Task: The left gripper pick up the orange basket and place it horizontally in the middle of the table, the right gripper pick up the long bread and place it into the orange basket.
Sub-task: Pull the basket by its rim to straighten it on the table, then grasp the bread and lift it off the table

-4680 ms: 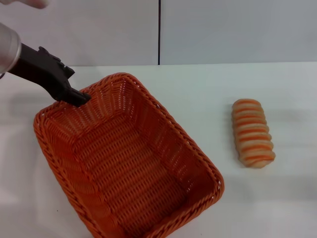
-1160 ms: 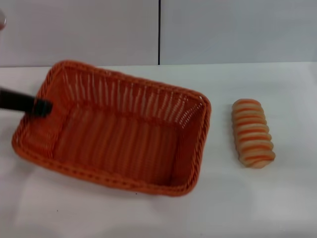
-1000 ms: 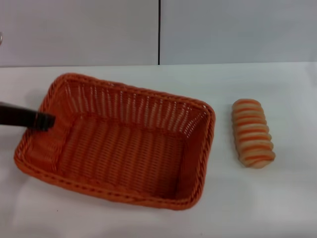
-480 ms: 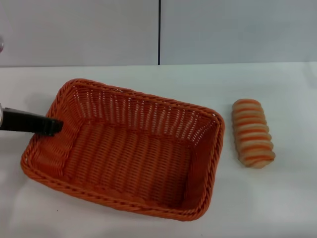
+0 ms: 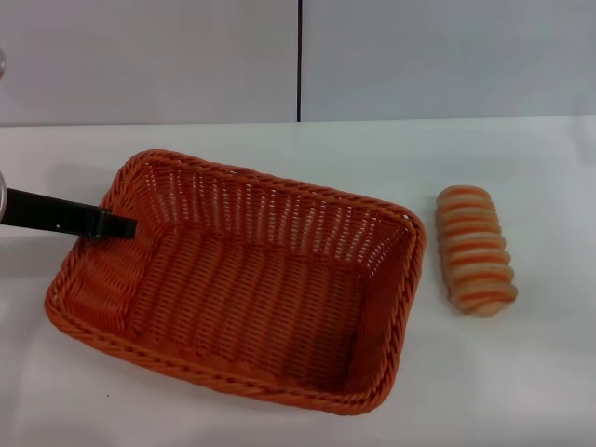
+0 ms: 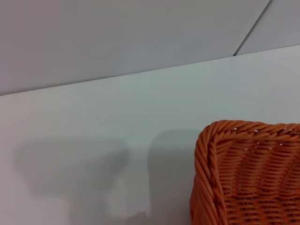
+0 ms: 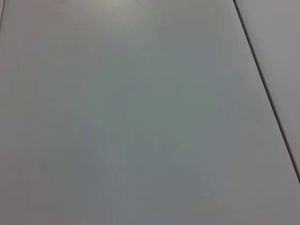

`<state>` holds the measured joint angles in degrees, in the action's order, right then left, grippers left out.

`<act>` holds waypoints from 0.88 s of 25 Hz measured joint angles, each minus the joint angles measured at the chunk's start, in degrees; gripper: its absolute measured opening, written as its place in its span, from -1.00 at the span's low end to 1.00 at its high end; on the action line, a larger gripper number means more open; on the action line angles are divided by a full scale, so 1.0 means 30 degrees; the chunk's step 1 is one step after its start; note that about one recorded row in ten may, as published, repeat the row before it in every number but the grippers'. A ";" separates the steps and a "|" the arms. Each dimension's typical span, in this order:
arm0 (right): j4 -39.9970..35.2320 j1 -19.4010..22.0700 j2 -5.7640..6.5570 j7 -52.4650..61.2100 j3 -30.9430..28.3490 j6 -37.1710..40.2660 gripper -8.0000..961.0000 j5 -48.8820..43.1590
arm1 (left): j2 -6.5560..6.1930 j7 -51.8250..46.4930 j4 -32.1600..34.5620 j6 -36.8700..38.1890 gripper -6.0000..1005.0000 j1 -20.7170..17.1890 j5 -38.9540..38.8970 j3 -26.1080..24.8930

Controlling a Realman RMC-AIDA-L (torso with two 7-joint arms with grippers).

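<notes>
Table surface carries all items. Orange basket rests at centre, lengthwise across and slightly skewed; it is judged light and stiff, best held at the braided rim. Left gripper has its tips at the left short rim; whether they clamp the rim cannot be determined. Long bread lies just beyond the opposite short rim, judged soft and light; grasp gently across its middle. Right gripper is not visible.
</notes>
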<state>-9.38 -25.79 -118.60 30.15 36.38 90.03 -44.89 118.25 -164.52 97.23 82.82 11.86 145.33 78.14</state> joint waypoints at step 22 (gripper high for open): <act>0.0004 -0.0362 -0.0075 -0.0034 0.0091 -0.0681 0.28 -0.0070 | -0.0071 1.4319 -0.6194 0.3268 0.61 0.0439 -1.3174 -1.3889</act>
<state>-9.36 -26.87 -118.83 30.05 36.65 87.99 -45.10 118.04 -121.56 78.64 92.63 13.18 105.81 36.47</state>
